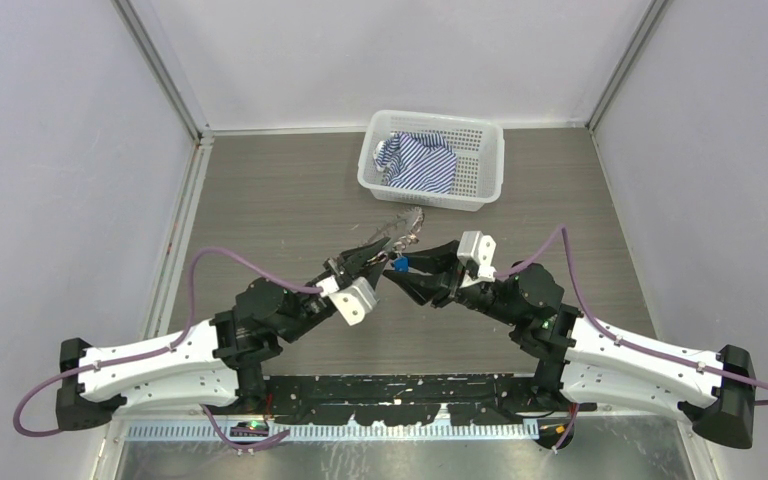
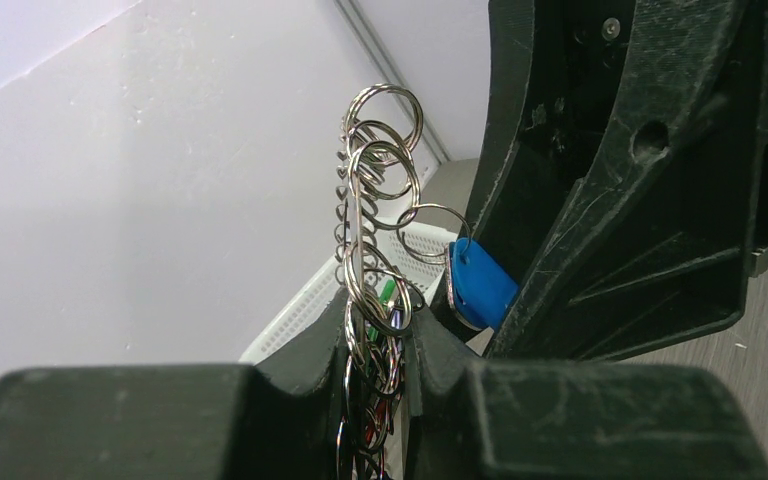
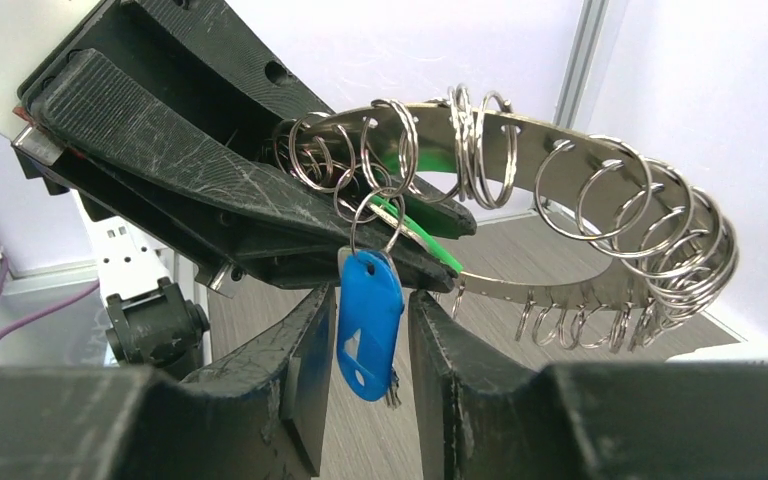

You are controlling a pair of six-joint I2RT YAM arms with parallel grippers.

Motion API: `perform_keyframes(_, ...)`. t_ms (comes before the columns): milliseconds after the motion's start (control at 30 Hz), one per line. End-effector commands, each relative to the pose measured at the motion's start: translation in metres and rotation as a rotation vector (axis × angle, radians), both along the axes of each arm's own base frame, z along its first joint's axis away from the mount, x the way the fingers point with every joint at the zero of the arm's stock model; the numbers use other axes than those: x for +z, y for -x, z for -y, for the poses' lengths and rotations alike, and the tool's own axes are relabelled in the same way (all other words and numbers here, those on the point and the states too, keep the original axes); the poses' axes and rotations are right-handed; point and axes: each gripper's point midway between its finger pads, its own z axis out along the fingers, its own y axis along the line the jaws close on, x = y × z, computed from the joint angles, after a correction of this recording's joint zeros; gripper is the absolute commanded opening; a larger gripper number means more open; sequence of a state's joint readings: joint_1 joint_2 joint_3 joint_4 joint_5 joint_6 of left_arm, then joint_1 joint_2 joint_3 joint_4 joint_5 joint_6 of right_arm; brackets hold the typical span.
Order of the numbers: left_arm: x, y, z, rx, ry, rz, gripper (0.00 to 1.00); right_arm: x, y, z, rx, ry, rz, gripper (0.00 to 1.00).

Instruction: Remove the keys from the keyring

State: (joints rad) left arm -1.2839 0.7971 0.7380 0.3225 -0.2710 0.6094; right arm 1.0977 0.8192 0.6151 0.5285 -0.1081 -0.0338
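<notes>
The keyring (image 1: 407,225) is a thin metal hoop hung with many small split rings, held up off the table in front of the basket. My left gripper (image 1: 375,255) is shut on it; the left wrist view shows the jaws (image 2: 375,335) pinching the hoop (image 2: 360,200) and its rings. A blue-headed key (image 3: 368,325) hangs from a split ring on the hoop (image 3: 560,140). My right gripper (image 3: 372,300) stands open around that blue head, with a gap on each side. The blue key shows in the top view (image 1: 400,264) and the left wrist view (image 2: 480,285). A green tag (image 3: 430,235) sits by the left jaws. Red and black keys are not clearly seen.
A white plastic basket (image 1: 484,150) with a blue-striped cloth (image 1: 418,162) stands at the back of the table, just beyond the keyring. Grey walls close in the left, right and far sides. Both arms meet at the table's middle.
</notes>
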Motion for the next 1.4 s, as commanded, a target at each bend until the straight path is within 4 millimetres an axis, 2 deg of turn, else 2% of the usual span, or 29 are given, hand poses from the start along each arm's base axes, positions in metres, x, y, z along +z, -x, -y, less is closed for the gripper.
perform_keyframes(0, 0.041, 0.014, -0.006, -0.067, 0.112, 0.021, 0.0, 0.028, 0.007, 0.004, 0.021, -0.076, 0.033, 0.39)
perform_keyframes(633, 0.042, 0.021, -0.004, -0.111, 0.105, -0.003, 0.01, 0.055, 0.021, 0.01, 0.089, -0.2, 0.027, 0.4)
perform_keyframes(1067, 0.028, 0.022, 0.001, -0.122, 0.024, -0.003, 0.01, 0.072, 0.034, 0.013, 0.158, -0.242, 0.029, 0.42)
perform_keyframes(1367, 0.028, 0.011, -0.003, -0.045, -0.103, 0.129, 0.0, 0.059, 0.041, 0.006, 0.203, -0.174, -0.002, 0.42)
